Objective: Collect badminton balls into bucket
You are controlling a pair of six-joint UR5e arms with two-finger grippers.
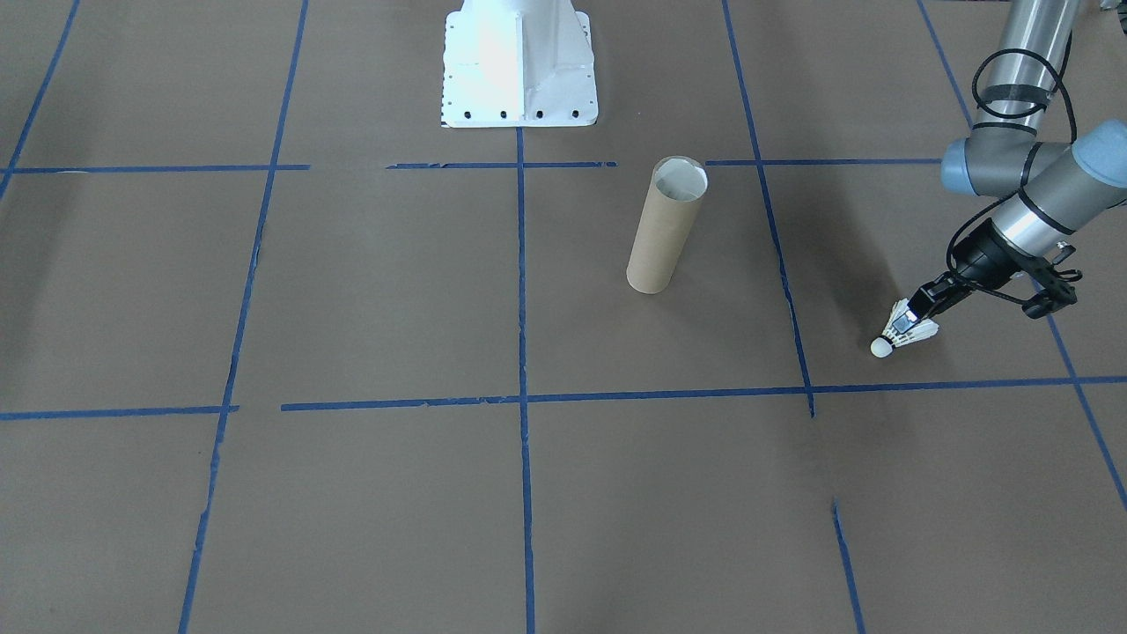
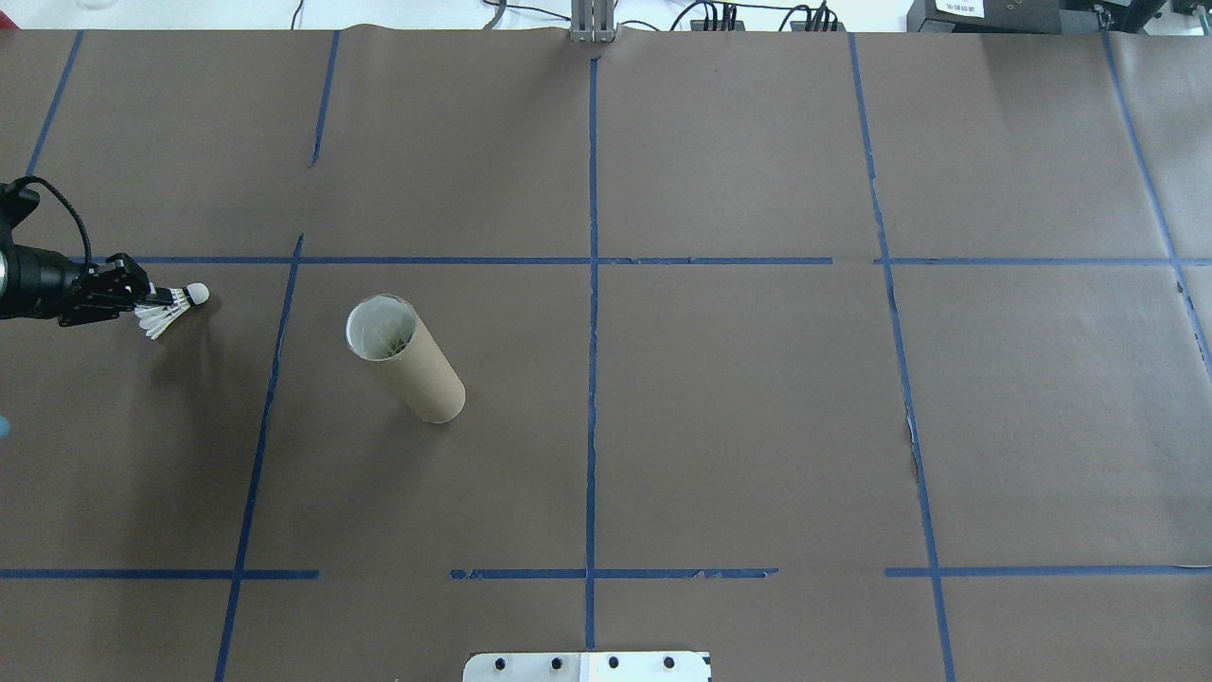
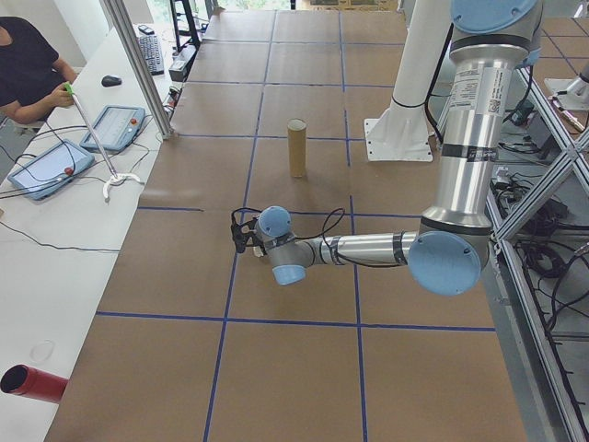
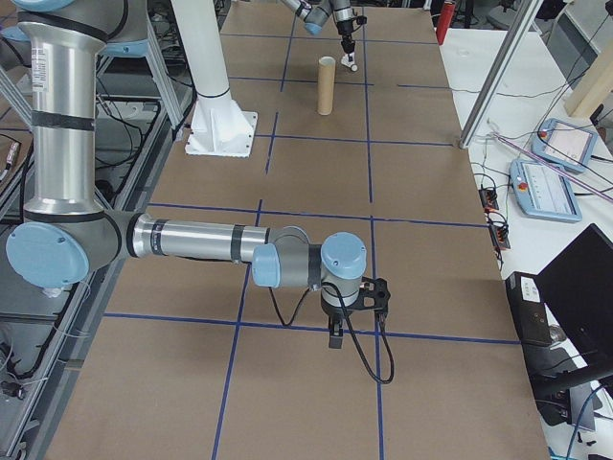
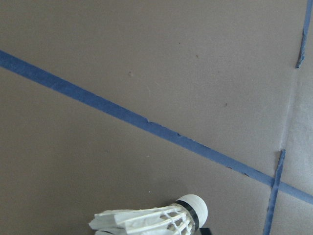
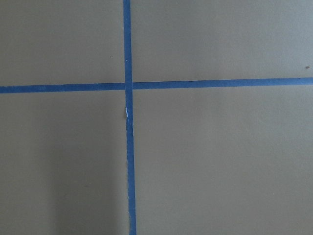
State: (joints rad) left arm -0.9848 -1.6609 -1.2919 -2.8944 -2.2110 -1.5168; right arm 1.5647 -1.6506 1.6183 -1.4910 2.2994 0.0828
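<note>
- Shuttlecock [image 1: 905, 335] clamped by its feathers in the left gripper [image 1: 909, 328], well apart from the upright cardboard tube [image 1: 665, 227].
- Right gripper [image 4: 336, 334]: empty.

Brown worktop [image 2: 757, 426] gridded with blue tape [image 2: 592, 379].
A white bolted base [image 1: 519, 66] stands on it; a person [image 3: 28, 69] sits beside tablets [image 3: 115, 127].
</note>
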